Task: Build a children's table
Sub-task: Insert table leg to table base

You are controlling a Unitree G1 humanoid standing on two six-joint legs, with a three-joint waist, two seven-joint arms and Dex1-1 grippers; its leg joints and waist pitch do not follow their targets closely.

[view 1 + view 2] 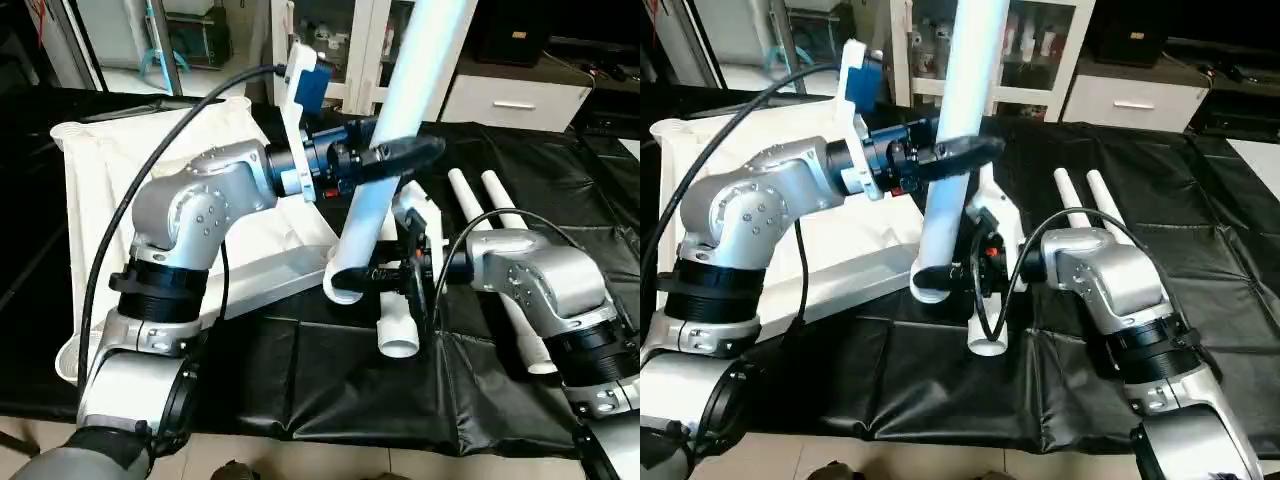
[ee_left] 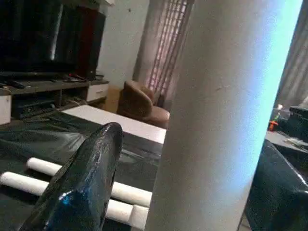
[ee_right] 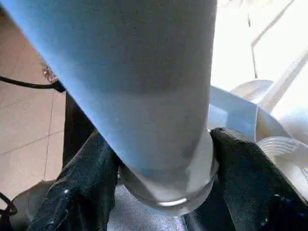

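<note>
The left gripper (image 1: pixel 385 158) is closing on the leaning table leg (image 1: pixel 400 120) mid-length; the right gripper (image 1: pixel 392 272) is closed around its lower end at the tabletop (image 1: pixel 120 200) near corner. The smooth, rigid, light tube may slip; grip low. Spare legs (image 1: pixel 490 215) lie right on the surface (image 1: pixel 330 390).

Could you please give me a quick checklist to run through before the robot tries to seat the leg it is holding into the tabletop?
1. Left gripper holds the raised leg at mid-length: not yet, black fingers still closing on both sides of the tube.
2. Right gripper holds the leg's lower end: ok, fingers on either side of the collar.
3. Leg upright over a socket: not ok, it leans and its open end sits just off the tabletop edge.
4. Target corner socket in view: cannot tell, arms cover it.
5. Spare legs out of the way: ok, two lie beyond the right arm; a third lies close beneath the leg's lower end.
</note>
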